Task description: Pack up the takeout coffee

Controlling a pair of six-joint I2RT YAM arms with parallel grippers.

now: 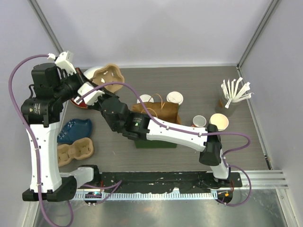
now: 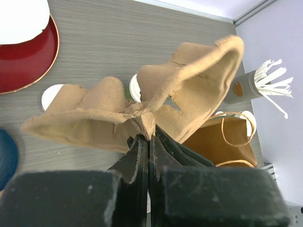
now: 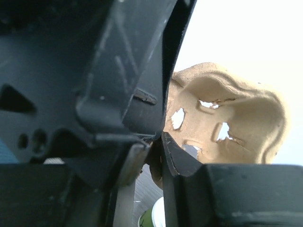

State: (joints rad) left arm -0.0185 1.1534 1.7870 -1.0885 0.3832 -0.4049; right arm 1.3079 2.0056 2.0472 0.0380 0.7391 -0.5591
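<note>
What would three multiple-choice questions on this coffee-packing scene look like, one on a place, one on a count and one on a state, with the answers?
1. Where on the table does the holder of white sticks stand?
A. In the near left corner.
B. On the far right side.
C. At the middle of the near edge.

2. How many pulp carriers lie flat on the table's left side?
A. One.
B. Four.
C. None.

3. What state is the left tool in?
A. Wide open and empty.
B. Shut on a tan carrier held off the table.
C. Lying on the table.

Answers:
1 B: the top view shows it close to the right wall.
2 A: a blue dish and one beige carrier lie there.
3 B: its wrist view shows the fingers pinched on the carrier's middle ridge, with the tabletop below.
</note>
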